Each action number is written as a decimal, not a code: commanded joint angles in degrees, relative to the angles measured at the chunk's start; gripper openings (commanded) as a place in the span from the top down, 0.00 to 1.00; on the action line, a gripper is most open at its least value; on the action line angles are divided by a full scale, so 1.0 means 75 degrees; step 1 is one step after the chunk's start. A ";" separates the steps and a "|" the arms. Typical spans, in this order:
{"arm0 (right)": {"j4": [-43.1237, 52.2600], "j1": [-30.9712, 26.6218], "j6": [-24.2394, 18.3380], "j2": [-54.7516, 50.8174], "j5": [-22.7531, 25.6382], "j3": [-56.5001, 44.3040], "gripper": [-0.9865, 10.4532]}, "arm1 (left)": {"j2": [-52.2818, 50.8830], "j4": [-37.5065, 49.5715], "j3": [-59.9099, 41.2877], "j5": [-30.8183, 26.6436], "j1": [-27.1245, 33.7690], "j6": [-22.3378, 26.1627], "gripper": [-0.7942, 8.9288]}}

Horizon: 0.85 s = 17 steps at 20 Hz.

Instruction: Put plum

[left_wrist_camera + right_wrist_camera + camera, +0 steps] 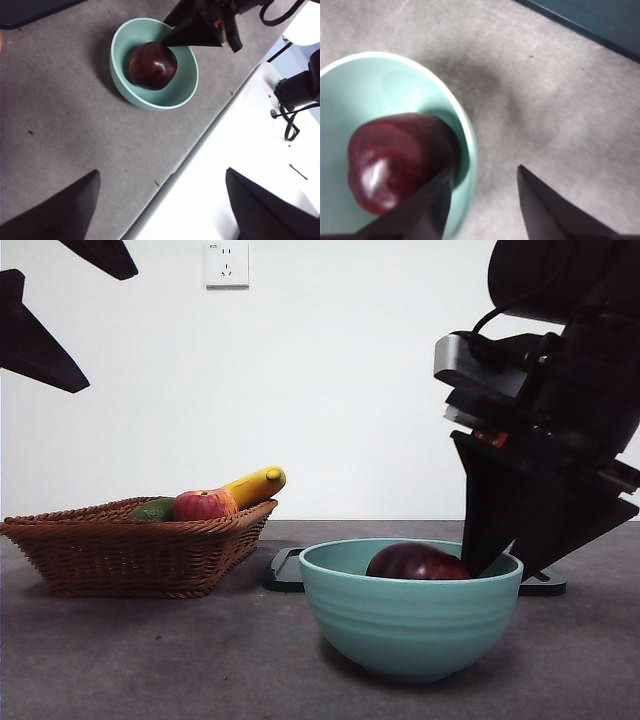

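Plum (395, 160) sat in the teal bowl (410, 625), right gripper (485, 200) partly open and closing, straddling the rim; next move: grip the bowl; left gripper (160, 205) idled open.

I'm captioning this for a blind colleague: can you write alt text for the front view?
A dark maroon plum lies in a teal bowl on a grey table, with the right tool partly open at the bowl's rim beside it. Farther back, a wicker basket holds an apple, a banana and a green fruit.
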 commanded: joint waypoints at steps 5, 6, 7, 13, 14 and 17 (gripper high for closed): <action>0.0201 0.0172 0.0131 0.0184 -0.0017 0.0029 0.90 | 0.0038 0.0137 0.0067 0.0038 -0.0055 0.0041 0.50; 0.0204 0.0172 0.0137 0.0181 -0.0032 0.0032 0.90 | 0.0038 0.0152 0.0067 0.0038 -0.0052 0.0041 0.50; 0.0204 0.0172 0.0140 0.0181 -0.0041 0.0035 0.90 | 0.0038 0.0184 0.0067 0.0038 -0.0052 0.0038 0.50; 0.0076 0.0163 0.0344 0.0067 -0.0239 0.0271 0.90 | 0.0038 0.0291 0.0067 0.0038 -0.0052 0.0038 0.50; -0.0061 0.0149 0.0341 0.0067 -0.0230 0.0420 0.90 | 0.0038 0.0294 0.0067 0.0038 -0.0052 0.0038 0.50; -0.0280 0.0000 0.0338 0.0073 -0.0210 0.0912 0.90 | 0.0038 0.0289 0.0067 0.0038 -0.0052 0.0038 0.50</action>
